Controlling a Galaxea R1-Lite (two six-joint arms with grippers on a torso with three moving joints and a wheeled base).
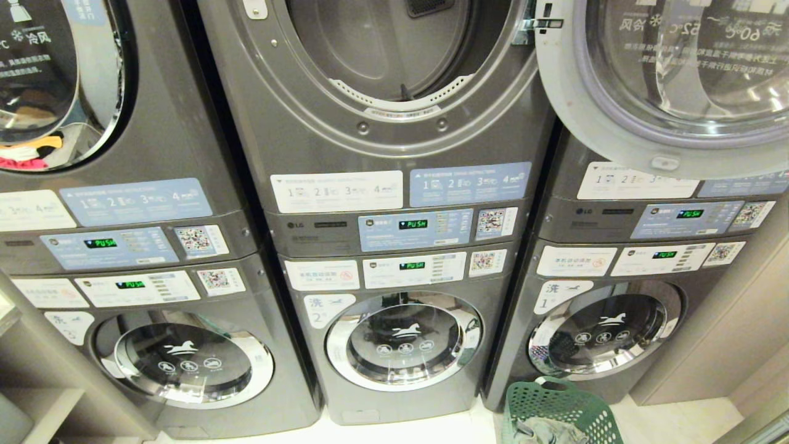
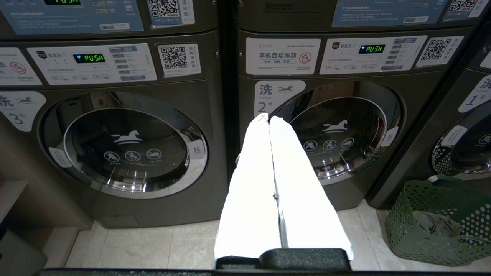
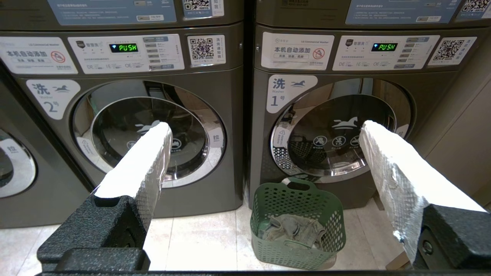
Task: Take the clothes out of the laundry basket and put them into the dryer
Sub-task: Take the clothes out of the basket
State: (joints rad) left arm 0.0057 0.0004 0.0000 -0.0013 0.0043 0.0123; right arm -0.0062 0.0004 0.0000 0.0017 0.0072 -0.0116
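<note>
In the lower centre of the right wrist frame, the laundry basket [image 3: 297,222] sits on the floor with the clothes [image 3: 289,230] crumpled inside. The right gripper [image 3: 264,157] stands fully spread and empty; the left gripper [image 2: 268,120] is pressed closed, empty. Best to descend straight over the heap and pinch deep. Farther up, the dryer [image 1: 394,68] stands open.

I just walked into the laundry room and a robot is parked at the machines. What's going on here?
Nothing is being handled yet. The green laundry basket sits on the floor in front of washer 1, with the grey clothes inside. The middle dryer above has its door swung open. The right gripper is open and empty, the left gripper shut and empty; both hang short of the washers.
</note>
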